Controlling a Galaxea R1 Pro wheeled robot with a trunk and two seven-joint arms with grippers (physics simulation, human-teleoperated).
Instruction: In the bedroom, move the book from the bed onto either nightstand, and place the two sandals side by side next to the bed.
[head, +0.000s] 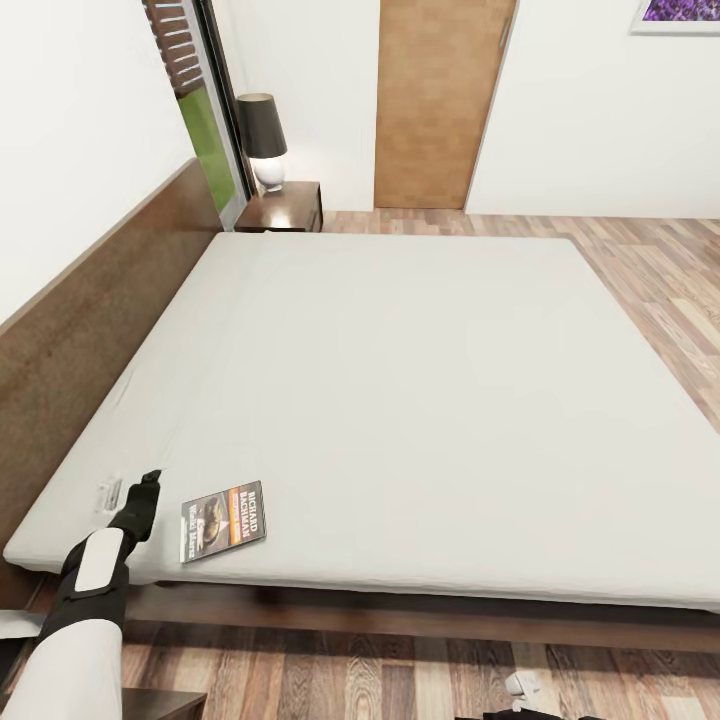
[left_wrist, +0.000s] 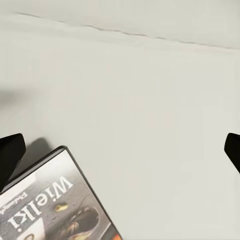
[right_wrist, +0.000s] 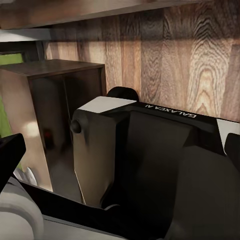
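"Wielki" on book (left_wrist: 50, 205); "GALAXEA" on robot (right_wrist: 170, 114)

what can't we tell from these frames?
- Sandals: cannot be made out in the head view; the bed hides the floor beyond it.
- Book: cut off by the left wrist view's edge; title partly readable.
- Left gripper: too small in the head view; wrist view suggests open.
- Right gripper: state unreadable in the right wrist view.
- Far nightstand: front partly hidden by the bed.

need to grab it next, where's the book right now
In the head view the book lies flat on the mattress near its front left corner, just right of the left gripper.
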